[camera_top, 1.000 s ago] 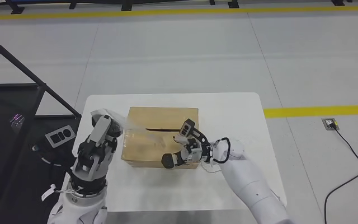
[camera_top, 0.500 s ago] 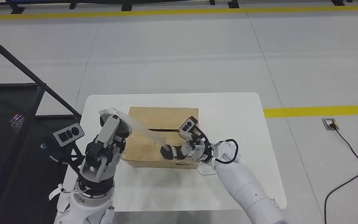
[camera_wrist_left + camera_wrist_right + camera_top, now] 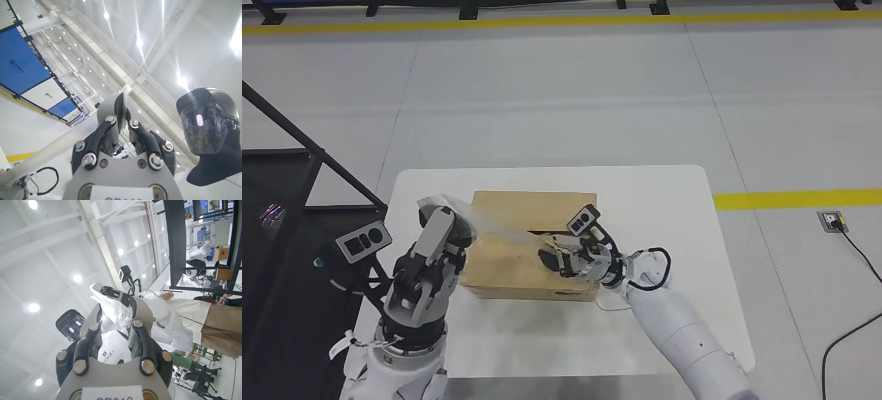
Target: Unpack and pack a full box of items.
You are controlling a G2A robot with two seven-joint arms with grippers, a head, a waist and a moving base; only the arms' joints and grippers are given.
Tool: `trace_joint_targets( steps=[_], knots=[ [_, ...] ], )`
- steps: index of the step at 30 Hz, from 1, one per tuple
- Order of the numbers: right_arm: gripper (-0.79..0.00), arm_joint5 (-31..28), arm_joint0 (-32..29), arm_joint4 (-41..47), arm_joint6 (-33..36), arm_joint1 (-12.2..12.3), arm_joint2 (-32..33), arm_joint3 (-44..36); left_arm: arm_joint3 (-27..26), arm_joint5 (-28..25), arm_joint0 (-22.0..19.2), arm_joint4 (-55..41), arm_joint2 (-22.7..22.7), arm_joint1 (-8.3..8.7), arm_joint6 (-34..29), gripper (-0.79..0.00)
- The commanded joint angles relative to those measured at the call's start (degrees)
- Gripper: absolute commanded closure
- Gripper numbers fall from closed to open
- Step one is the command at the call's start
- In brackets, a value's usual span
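My left end effector (image 3: 122, 108) is clamped shut on the thin edge of a clear plastic bag (image 3: 56, 140), holding it up above the far left corner of the cardboard box (image 3: 512, 205). From there the bag stretches in a band across the box top towards my right end effector (image 3: 117, 311). That one hovers over the box's near middle with its fingers parted, and crumpled film runs into the gap. The box sits in the centre of the white worktop (image 3: 662, 200).

A white table (image 3: 672, 205) stands near a yellow floor line (image 3: 797, 198) and socket (image 3: 832, 221).
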Motion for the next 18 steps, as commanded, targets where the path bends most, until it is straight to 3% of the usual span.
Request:
trace_joint_targets(
  steps=[1, 4, 18],
  knots=[
    [-0.172, -0.9, 0.2, 0.0, 0.0, 0.2, 0.4, 0.1, 0.2, -0.2, 0.3, 0.1, -0.5, 0.02, -0.1, 0.000],
    [-0.006, -3.2, 0.5, -0.5, 0.0, 0.5, 1.2, 0.5, 0.9, -0.3, 1.1, 0.4, -1.6, 0.10, -0.3, 0.000],
    [0.000, -18.0, -1.7, -15.9, -14.4, 2.9, 5.2, -7.3, 5.9, -0.2, 5.6, -1.0, -9.4, 0.65, -1.9, 0.000]
  ],
)
